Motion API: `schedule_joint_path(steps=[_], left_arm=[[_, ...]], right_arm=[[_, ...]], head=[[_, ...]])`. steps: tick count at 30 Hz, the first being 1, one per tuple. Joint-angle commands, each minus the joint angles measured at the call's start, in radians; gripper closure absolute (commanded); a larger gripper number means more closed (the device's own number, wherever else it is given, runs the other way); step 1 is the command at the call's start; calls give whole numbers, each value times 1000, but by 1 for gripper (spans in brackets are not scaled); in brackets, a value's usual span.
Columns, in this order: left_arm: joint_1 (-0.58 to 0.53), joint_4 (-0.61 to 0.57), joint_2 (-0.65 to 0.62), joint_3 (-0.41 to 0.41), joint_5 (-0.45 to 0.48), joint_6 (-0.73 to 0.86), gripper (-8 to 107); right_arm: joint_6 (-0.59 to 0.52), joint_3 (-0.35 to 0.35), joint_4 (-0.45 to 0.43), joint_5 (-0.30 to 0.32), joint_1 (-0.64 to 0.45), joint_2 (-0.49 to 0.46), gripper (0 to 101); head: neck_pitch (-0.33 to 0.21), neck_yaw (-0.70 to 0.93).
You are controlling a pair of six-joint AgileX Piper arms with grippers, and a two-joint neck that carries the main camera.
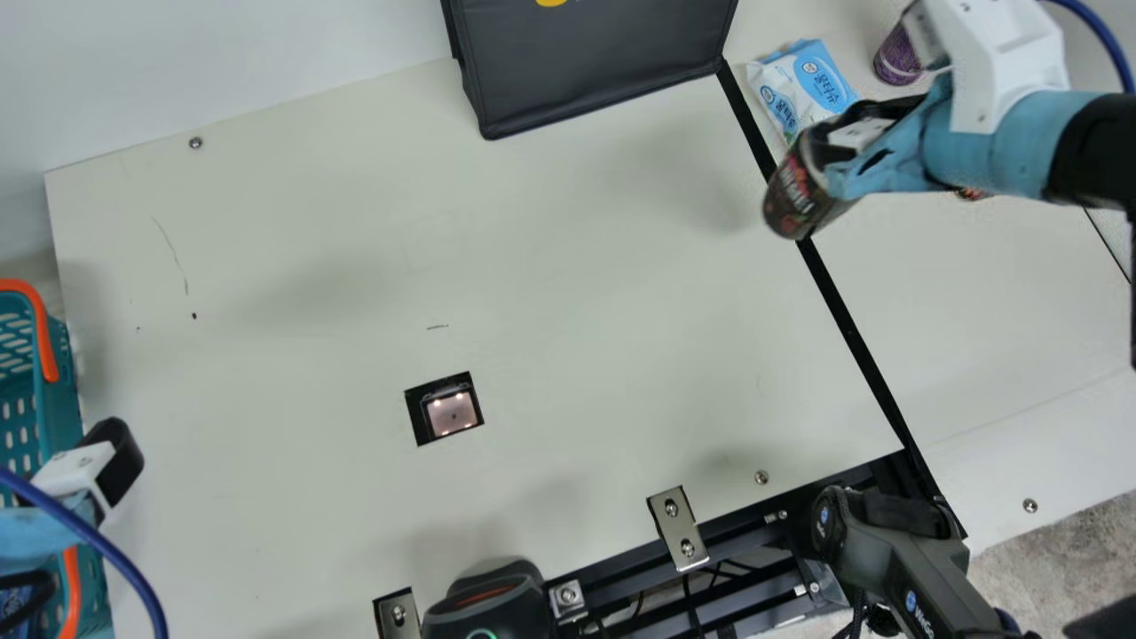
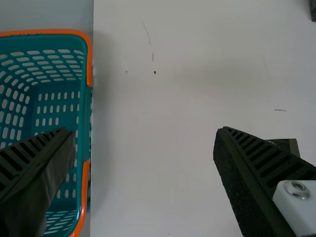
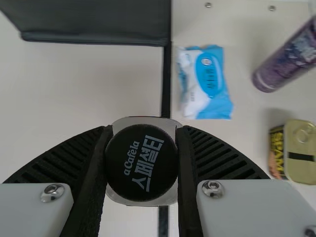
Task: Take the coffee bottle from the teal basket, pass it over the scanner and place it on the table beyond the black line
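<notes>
Coffee bottle (image 1: 792,197), gripped by the right hand (image 1: 834,146), is above the black line (image 1: 843,311). Wipes packet (image 1: 818,82) and purple container (image 1: 896,60): beyond it. Scanner (image 1: 453,414), left hand (image 1: 78,515) with fingers spread, teal basket (image 1: 62,408): opposite side.

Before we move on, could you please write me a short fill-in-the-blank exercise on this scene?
The ____ gripper holds the bottle.
The left gripper is ____, not shut.
The teal basket has ____ handles.
The packet beyond the black line is white and ____.

Missing words: right; open; orange; blue.
</notes>
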Motion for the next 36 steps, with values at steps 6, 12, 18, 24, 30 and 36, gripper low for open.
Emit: schedule_joint_path(steps=[6, 12, 18, 24, 30, 36], left_arm=[[0, 0, 0, 0, 0, 0, 9], [0, 0, 0, 0, 0, 0, 9], [0, 0, 0, 0, 0, 0, 9], [0, 0, 0, 0, 0, 0, 9], [0, 0, 0, 0, 0, 0, 9], [0, 0, 0, 0, 0, 0, 9]], right_arm=[[-106, -4, 24, -33, -129, 51, 101], [-122, -2, 35, -68, -168, 93, 101], [-124, 1, 40, -112, -182, 135, 101], [-130, 7, 43, -160, -177, 176, 101], [-132, 16, 43, -207, -164, 215, 101], [-133, 30, 43, -243, -152, 245, 101]], head=[[-29, -2], [-29, -2], [-29, -2], [-29, -2], [-29, -2], [-29, -2]])
